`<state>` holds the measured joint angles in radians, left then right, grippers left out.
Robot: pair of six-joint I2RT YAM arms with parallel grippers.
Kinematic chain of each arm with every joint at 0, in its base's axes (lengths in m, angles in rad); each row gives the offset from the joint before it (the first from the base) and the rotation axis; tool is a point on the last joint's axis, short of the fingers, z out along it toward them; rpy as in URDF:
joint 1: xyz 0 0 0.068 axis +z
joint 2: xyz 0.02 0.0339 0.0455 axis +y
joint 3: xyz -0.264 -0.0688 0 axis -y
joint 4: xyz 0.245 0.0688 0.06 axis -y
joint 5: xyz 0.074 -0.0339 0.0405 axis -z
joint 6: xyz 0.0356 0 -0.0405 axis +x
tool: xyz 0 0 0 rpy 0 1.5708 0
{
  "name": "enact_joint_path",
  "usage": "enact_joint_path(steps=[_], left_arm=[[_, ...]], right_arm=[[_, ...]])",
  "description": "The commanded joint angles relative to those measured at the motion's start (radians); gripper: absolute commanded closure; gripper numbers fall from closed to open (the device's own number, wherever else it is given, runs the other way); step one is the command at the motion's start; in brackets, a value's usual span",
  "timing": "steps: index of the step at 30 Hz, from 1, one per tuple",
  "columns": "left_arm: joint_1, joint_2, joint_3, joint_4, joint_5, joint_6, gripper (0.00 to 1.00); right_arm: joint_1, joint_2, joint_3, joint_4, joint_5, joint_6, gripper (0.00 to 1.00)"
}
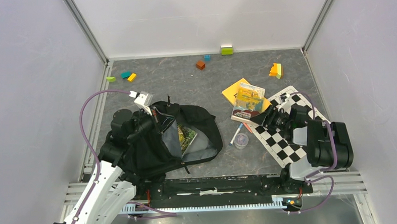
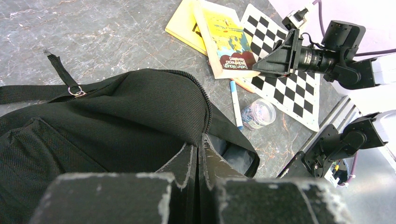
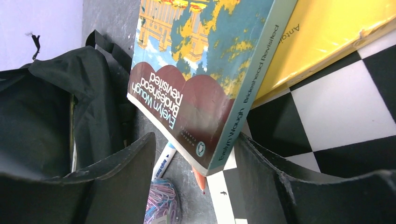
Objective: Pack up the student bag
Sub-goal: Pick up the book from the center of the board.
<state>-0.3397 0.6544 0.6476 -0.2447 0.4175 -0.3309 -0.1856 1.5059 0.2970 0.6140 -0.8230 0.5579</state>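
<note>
**Count.** You have one student bag (image 1: 207, 126), two books, one checkered board (image 1: 280, 145), one white marker with a blue cap (image 1: 236, 134), one orange pencil (image 3: 199, 180), one clear tub of coloured paper clips (image 1: 241, 140) and eight small coloured blocks (image 1: 200, 65).

**Task item.** The student bag lies at 7 o'clock from the table's centre, just ahead of your left arm. Its mouth gapes toward 3 o'clock and shows grey lining. One green-printed flat item (image 1: 188, 136) sits inside.

**Grippers.** Your left gripper (image 2: 198, 147) is pinched closed on the rim of the bag's opening, with fabric between its fingers. Your right gripper (image 3: 196, 140) stands with its jaws apart, straddling the near corner of the paperback (image 1: 250, 100) and holding nothing. One finger (image 3: 135, 163) is clear of the cover. Whether the other touches the spine, you cannot tell.

**Surroundings.** The paperback lies on the yellow book (image 1: 233, 90) at 2 o'clock from the bag, and both overlap the board's left side. The marker, pencil and tub lie between the bag and the board, right under the right gripper's jaws. The pencil's tip pokes out from beneath the paperback's corner. The blocks are scattered from 10 to 2 o'clock along the far edge, well apart from everything else.

**Writing.** The paperback's cover and spine read "Evelyn Waugh" and "Brideshead Revisited". The yellow book's cover begins "Antoi", and the rest is cut off. The marker carries print too small to read.
</note>
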Motion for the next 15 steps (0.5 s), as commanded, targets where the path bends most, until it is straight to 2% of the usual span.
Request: enact_joint_path(steps=[1,3,7,11,15], left_arm=[[-0.002,-0.006,0.021,0.073,0.004,0.029,0.98],[-0.002,-0.006,0.022,0.073,0.004,0.029,0.98],[-0.002,-0.003,0.021,0.073,0.004,0.029,0.98],[-0.001,-0.006,0.021,0.073,0.004,0.030,0.98],[-0.002,-0.011,0.020,0.071,0.003,0.030,0.98]], right_arm=[[0.000,0.051,0.002,0.143,-0.050,0.071,0.37],[0.000,0.063,-0.001,0.173,-0.050,0.091,0.43],[0.000,0.058,-0.005,0.225,-0.050,0.130,0.62],[0.000,0.011,-0.007,0.244,-0.036,0.159,0.84],[0.000,-0.046,0.002,0.243,-0.028,0.179,0.99]])
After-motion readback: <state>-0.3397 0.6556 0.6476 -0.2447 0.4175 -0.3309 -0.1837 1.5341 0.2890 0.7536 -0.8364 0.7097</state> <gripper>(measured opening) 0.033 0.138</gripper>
